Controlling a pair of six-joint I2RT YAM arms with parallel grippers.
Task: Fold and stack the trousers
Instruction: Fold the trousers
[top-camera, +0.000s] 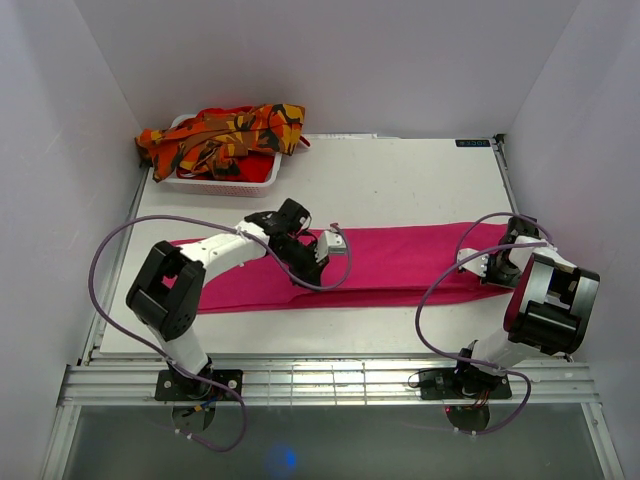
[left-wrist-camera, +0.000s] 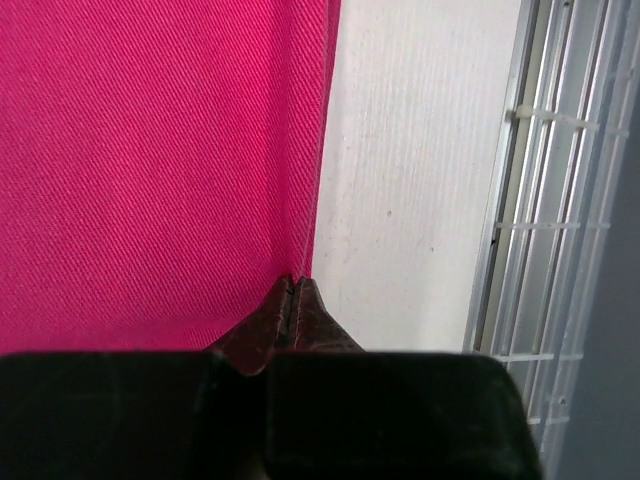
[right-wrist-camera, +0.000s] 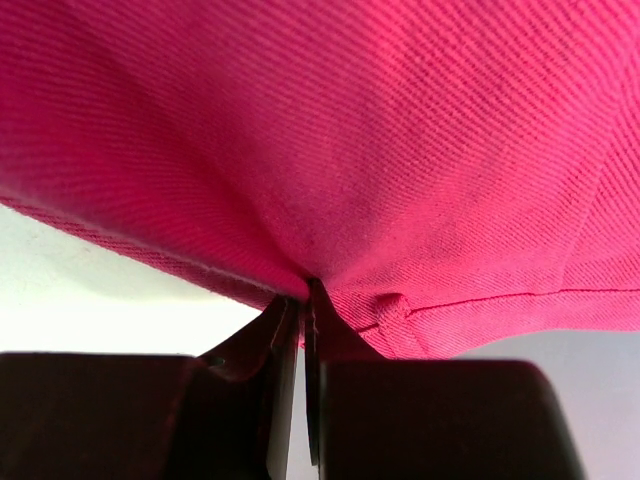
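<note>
Left gripper (left-wrist-camera: 292, 288) and right gripper (right-wrist-camera: 304, 296) both clamped on pink trousers (top-camera: 400, 260); table-corner label (top-camera: 474, 143) unreadable.

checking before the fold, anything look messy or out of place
The orange patterned trousers sit crumpled in the white basket at the back left, spilling over its rim. The pink trousers look tidy.

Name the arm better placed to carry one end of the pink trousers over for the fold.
Right. The right fingers are shut on the pink trousers at their right end, with cloth still on the table. The left fingers pinch the near edge around mid-length, probably better suited to anchoring the fold line.
</note>
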